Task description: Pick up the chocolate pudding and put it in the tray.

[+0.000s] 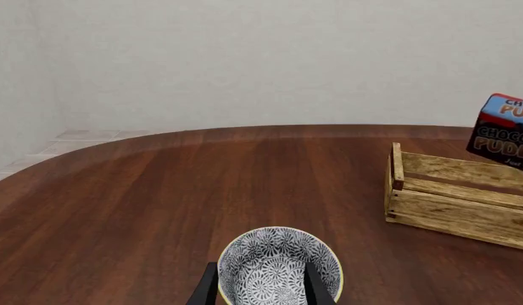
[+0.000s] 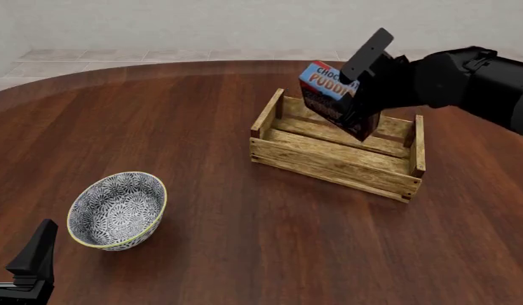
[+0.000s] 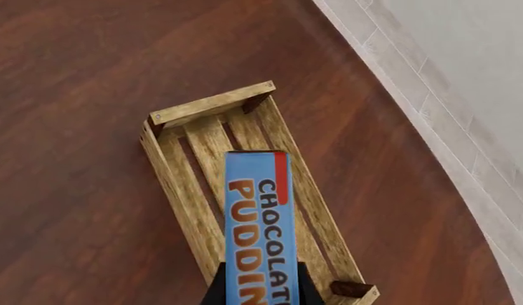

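Two arms share the desk (image 2: 244, 254), and we see broad bare wood between the bowl (image 2: 117, 210) at front left and the tray (image 2: 329, 162) farther back on the right, which sits well in from the desk's far rim. Our right gripper (image 2: 363, 101) has its jaws clenched on the chocolate pudding (image 2: 325, 95), holding it tilted in the air above the tray's interior, clear of the slats. From the right wrist the carton's long axis runs along the tray's length, blue band facing us. Our left gripper (image 1: 261, 289) is at the front left corner, jaws spread, short of the bowl.
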You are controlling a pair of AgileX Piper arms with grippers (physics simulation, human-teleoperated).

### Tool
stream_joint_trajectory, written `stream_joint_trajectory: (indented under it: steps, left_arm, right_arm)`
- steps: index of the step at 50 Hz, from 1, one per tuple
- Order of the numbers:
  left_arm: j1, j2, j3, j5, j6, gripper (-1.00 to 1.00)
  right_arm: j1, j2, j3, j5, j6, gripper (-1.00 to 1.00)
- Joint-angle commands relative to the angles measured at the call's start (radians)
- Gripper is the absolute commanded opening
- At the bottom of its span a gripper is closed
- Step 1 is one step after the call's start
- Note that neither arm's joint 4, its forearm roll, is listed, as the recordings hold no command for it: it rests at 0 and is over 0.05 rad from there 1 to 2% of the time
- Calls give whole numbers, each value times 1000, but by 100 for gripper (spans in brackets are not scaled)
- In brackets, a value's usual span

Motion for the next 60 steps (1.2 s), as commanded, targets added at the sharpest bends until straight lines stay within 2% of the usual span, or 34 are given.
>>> stream_joint_trajectory:
  steps: [1,13,34,60]
  left_arm:
    - [0,0,0,0,0,100]
    - [0,0,0,0,0,100]
    - [0,0,0,0,0,100]
    - [0,0,0,0,0,100]
  right_arm:
    - [-21,39,-34,-10,-22,-100]
    - [-45,95,-76,-17,-35,-100]
    - [-46,175,-169,-6,35,-100]
    - [-73,233,-150,-62,79,-100]
